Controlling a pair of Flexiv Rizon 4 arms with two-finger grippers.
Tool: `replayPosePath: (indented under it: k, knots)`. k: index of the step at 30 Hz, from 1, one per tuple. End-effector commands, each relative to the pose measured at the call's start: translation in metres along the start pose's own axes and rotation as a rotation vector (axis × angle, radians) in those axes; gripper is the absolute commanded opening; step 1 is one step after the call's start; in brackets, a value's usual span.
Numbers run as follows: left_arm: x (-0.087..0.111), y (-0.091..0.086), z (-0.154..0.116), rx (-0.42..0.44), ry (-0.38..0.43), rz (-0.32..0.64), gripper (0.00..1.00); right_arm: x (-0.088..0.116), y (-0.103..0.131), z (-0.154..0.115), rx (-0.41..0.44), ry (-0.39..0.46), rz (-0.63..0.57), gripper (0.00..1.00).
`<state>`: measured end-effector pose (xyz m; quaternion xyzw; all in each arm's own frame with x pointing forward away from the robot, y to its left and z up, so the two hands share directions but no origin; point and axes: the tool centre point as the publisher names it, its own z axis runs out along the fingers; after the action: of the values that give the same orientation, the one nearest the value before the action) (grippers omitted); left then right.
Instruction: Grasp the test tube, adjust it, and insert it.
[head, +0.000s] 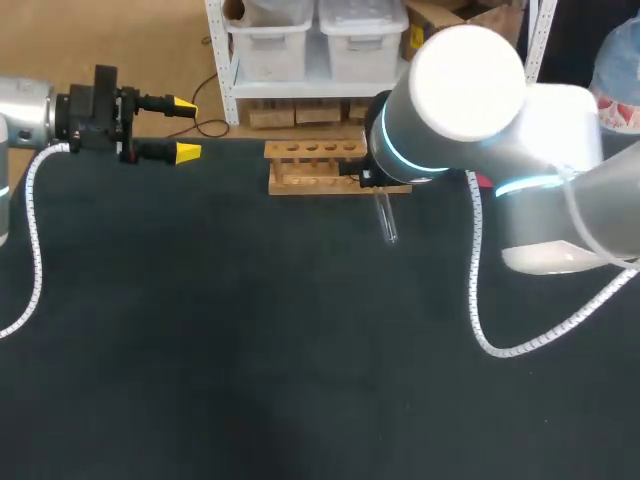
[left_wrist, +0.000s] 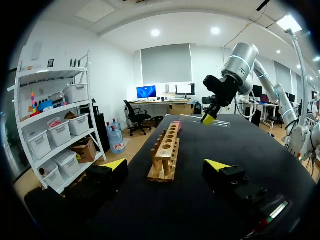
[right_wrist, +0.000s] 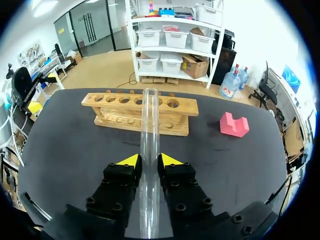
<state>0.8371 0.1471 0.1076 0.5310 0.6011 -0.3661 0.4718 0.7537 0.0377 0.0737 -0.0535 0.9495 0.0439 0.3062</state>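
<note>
right gripper (right_wrist: 149, 161) clamped on tube (right_wrist: 149, 120) | tube off table, near level, long axis aimed at rack (right_wrist: 115, 114) just ahead; holes face up, so likely tip upright | left gripper (head: 183, 128) spread, empty, well apart

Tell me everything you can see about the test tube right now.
The test tube is a long, straight, clear tube, glass or plastic by its look, and seems empty. The right hand is shut on it: both yellow-tipped fingers press its sides. It lies along the fingers, roughly level, one end pointing toward the wooden rack, not in any hole. The left wrist view shows it held above the dark table, touching nothing else.
</note>
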Motion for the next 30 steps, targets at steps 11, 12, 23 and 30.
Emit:
replayPosePath:
  k: [11,12,23,30]
  knots:
    - [0.001,0.000,0.000,0.001,-0.001,0.001,1.00,-0.012,-0.004,0.031,0.076,0.032,0.051,0.00]
    - [0.001,0.000,0.000,0.001,-0.001,0.001,1.00,-0.012,-0.004,0.032,0.079,0.033,0.052,0.00]
    - [0.001,0.000,0.000,0.001,-0.001,0.001,1.00,-0.009,-0.008,0.040,0.097,0.062,0.064,0.00]
    - [0.001,0.000,0.000,0.001,-0.001,0.001,1.00,-0.005,-0.007,0.044,0.093,0.085,0.054,0.00]
